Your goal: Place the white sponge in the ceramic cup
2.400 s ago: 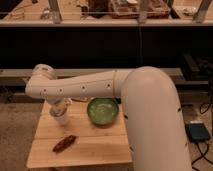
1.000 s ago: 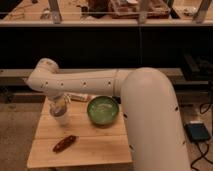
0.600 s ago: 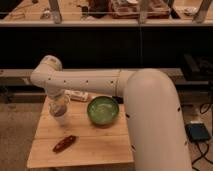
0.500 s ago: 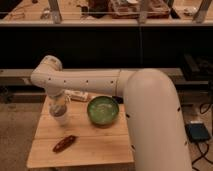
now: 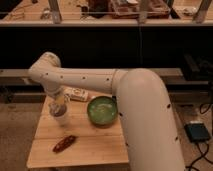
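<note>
tool over table left | 1 green bowl | 1 brown item

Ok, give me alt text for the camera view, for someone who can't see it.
A white robot arm reaches left across a small wooden table, its hand down at a pale cup near the table's left edge. A green bowl sits mid-table, a reddish-brown item in front.

I'm looking at a small wooden table sitting on a speckled floor under dim, warm light. Behind the table, a long dark bench is running right across. Right of the table, a black box is lying on the floor. The gripper is hanging over the table's back-left part.
</note>
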{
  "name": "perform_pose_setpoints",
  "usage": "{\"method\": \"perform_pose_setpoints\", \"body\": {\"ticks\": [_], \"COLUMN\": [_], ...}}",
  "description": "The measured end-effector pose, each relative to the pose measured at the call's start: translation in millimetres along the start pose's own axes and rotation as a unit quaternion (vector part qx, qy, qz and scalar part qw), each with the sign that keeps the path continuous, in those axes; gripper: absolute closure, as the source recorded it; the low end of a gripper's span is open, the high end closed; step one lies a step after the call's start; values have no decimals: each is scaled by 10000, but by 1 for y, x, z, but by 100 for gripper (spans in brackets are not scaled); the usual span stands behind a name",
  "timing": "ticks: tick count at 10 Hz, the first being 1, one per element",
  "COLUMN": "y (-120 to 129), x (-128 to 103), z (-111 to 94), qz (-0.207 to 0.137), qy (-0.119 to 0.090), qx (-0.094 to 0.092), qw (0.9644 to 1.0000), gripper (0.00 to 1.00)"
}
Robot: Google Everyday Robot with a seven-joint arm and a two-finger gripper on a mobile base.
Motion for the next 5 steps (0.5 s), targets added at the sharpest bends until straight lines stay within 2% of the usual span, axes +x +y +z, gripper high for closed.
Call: {"method": "perform_pose_setpoints", "body": {"ticks": [1,3,5], "y": [-1,0,1], "x": [-2,-7,-3], "z": [1,12,14], "qz": [-80,-291,-345], "qy": [-66,-180,-196], "qx": [-62,-398,-476], "qw": [9999,9986,9981], "gripper": [23,20,20]}}
